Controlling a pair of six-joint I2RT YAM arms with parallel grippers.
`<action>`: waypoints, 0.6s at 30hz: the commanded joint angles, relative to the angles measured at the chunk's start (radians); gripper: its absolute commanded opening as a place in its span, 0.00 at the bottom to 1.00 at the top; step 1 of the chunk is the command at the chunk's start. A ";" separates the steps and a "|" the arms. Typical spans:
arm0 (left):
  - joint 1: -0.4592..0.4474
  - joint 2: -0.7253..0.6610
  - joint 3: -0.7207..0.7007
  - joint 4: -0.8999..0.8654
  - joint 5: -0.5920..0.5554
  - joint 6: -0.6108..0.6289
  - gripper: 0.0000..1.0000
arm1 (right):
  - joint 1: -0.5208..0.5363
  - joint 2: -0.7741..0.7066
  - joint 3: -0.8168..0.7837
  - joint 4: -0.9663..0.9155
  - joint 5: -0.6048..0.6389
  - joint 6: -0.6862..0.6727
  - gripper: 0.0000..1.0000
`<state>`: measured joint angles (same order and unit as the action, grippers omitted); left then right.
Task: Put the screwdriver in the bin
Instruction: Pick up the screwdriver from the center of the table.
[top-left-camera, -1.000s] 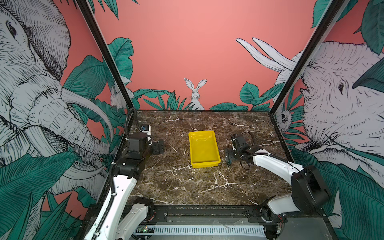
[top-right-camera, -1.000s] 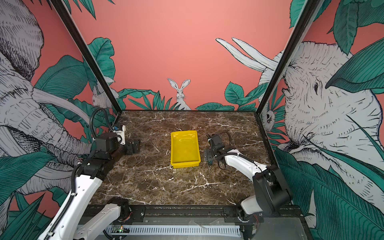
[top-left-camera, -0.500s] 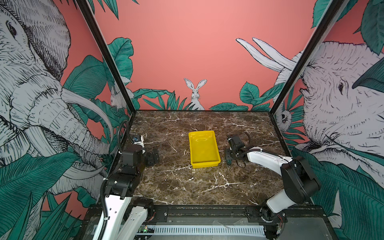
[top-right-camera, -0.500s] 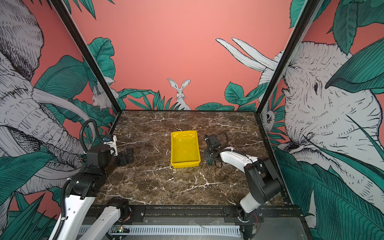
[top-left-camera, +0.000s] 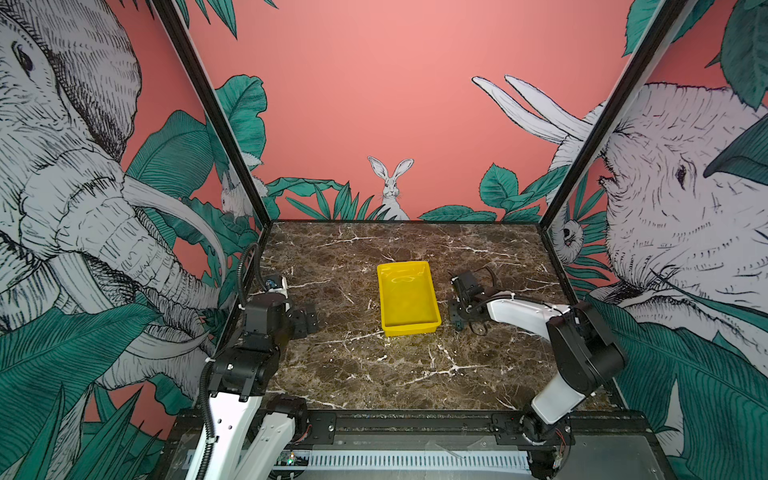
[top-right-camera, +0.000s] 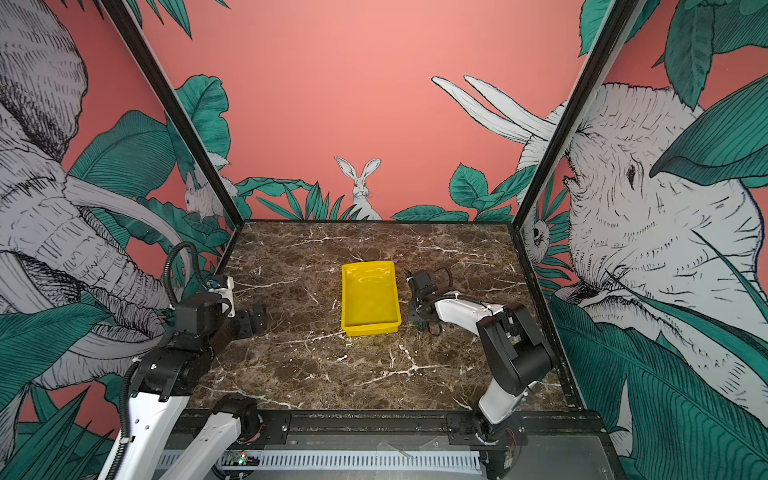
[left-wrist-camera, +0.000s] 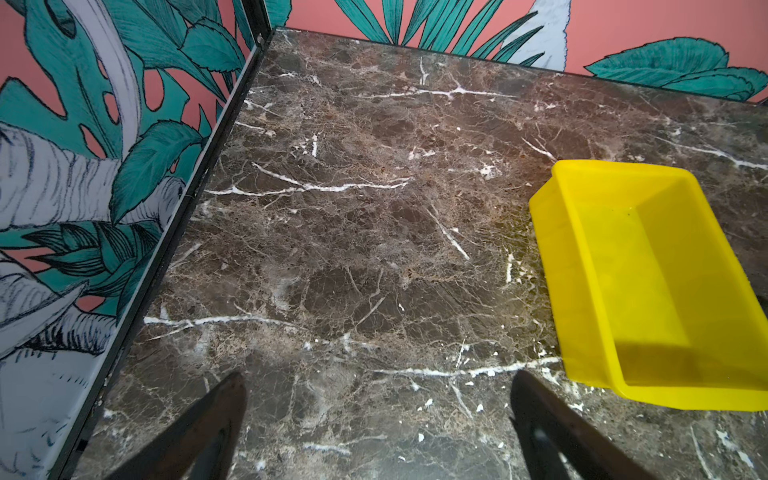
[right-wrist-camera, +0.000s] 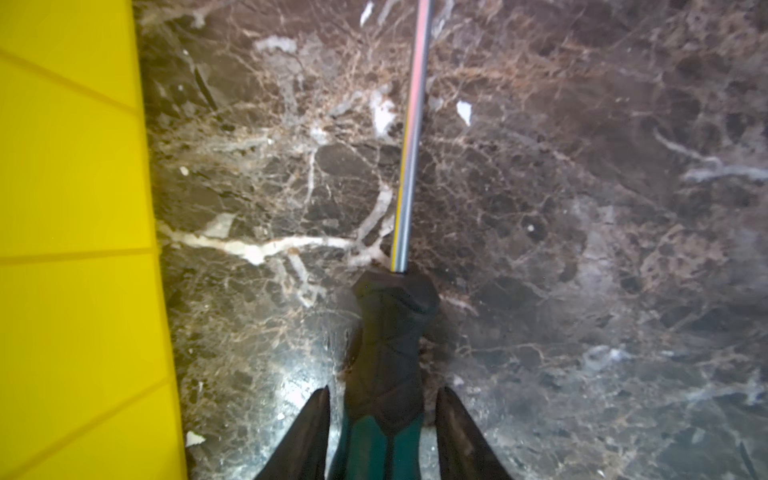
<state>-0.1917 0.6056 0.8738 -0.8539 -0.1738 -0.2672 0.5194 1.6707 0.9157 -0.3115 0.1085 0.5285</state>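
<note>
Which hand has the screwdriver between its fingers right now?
The right hand: its fingers flank the screwdriver handle beside the bin. The left hand stands open, nothing between its fingers.

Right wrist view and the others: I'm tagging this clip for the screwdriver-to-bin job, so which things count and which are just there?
In the job: yellow bin, nothing in it; screwdriver, lying beside it; right tool, jaws either side of the handle.
Just there: left tool, open and holding nothing; marble tabletop; jungle wall prints.
</note>
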 joint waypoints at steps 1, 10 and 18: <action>0.001 -0.023 -0.004 -0.034 -0.022 -0.018 1.00 | 0.007 0.015 0.024 0.006 0.002 0.008 0.41; 0.001 -0.015 -0.006 -0.009 -0.041 -0.003 1.00 | 0.007 0.022 0.017 0.012 -0.007 0.008 0.33; 0.001 0.031 -0.014 0.060 -0.023 0.025 1.00 | 0.007 -0.032 0.004 -0.008 0.026 0.008 0.25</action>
<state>-0.1917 0.6281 0.8738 -0.8330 -0.1989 -0.2546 0.5194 1.6768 0.9161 -0.3027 0.1066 0.5285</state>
